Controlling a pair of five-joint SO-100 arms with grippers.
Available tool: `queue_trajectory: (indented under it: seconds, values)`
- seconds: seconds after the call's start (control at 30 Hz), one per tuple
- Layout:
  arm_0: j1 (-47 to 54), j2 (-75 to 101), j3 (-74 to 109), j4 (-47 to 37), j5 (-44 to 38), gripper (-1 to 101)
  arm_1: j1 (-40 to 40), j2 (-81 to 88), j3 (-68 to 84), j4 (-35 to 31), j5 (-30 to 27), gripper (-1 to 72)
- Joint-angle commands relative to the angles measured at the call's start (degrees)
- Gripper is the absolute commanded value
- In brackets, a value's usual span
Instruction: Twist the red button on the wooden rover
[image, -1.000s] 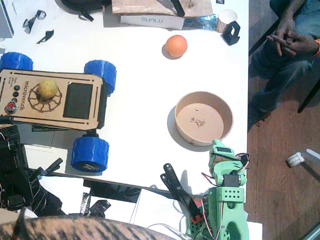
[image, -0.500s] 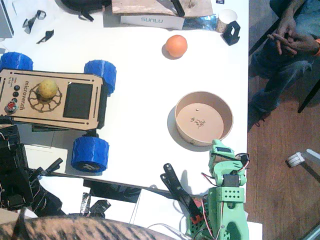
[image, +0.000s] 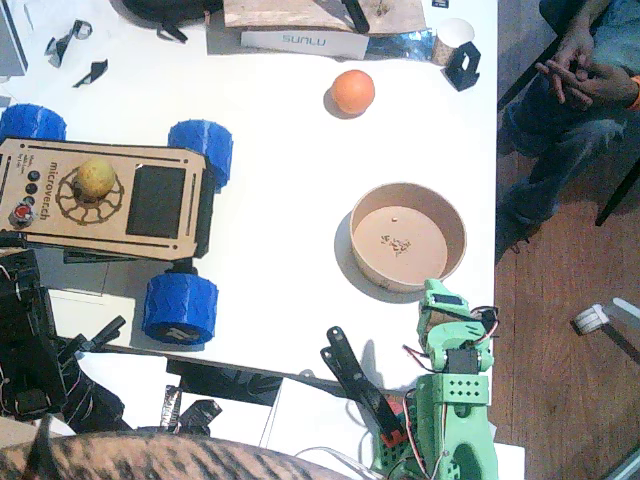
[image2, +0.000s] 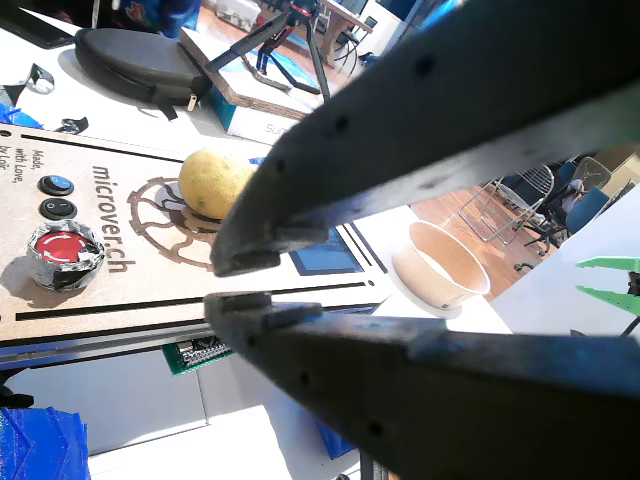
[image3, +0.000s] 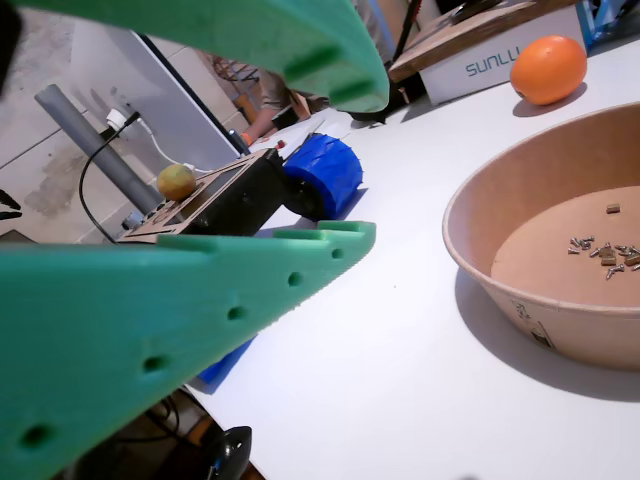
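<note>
"microverch" on the wooden rover (image: 100, 200), "SUNLU" on a white box (image: 305, 42)

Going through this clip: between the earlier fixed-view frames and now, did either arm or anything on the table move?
Hardly anything changed. The seated person's hands shifted slightly at the table's edge. The black left arm stays low beside the wooden rover, the red button untouched; the green right arm stays parked. Yellow fruit, orange and bowl sit as before.
</note>
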Motion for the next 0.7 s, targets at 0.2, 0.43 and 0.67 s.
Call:
queue_trajectory:
  seconds: [0.2,0.43,0.67]
  values:
    - [-0.7,-4.48,-1.05,-7.73,0.44,0,0.44,0.0,-0.26,-0.35,0.53,10.4]
    - [-0.7,-20.92,-1.14,-16.7,0.53,0,0.44,0.0,-0.26,-0.35,0.53,10.4]
    - [-0.26,-37.35,-1.14,-26.19,0.53,0,0.44,0.0,-0.26,-0.35,0.53,10.4]
